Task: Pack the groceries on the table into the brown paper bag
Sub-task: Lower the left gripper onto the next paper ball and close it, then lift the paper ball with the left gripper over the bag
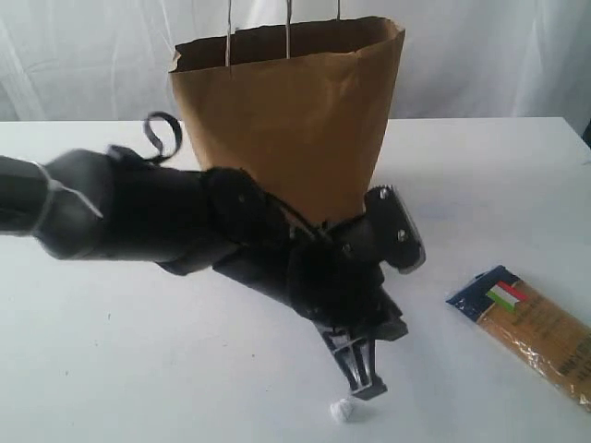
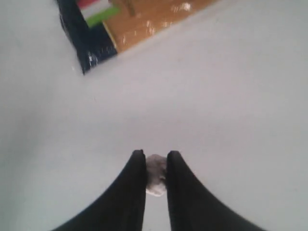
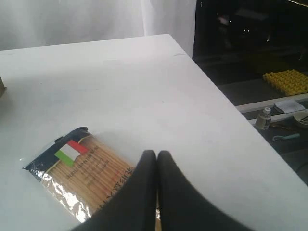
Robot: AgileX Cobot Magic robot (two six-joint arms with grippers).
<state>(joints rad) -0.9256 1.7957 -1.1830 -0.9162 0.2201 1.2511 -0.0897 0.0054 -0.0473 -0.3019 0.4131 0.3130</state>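
Note:
The brown paper bag (image 1: pixel 295 120) stands upright at the back of the white table (image 1: pixel 138 369), its top open. The long Italian-flag pasta packet (image 1: pixel 536 332) lies flat at the right; it also shows in the left wrist view (image 2: pixel 130 24) and the right wrist view (image 3: pixel 82 168). My left gripper (image 1: pixel 362 388) reaches low across the front of the bag, and its fingertips (image 2: pixel 156 156) are above a small white lump (image 2: pixel 155 175) on the tabletop. My right gripper (image 3: pixel 157 154) hovers shut and empty near the packet. The jars, can, carton and pouch are out of view.
The table's right edge (image 3: pixel 226 96) drops off to a dark floor area with clutter. The left arm's black body (image 1: pixel 185 221) spans the front of the bag. White curtain hangs behind the table.

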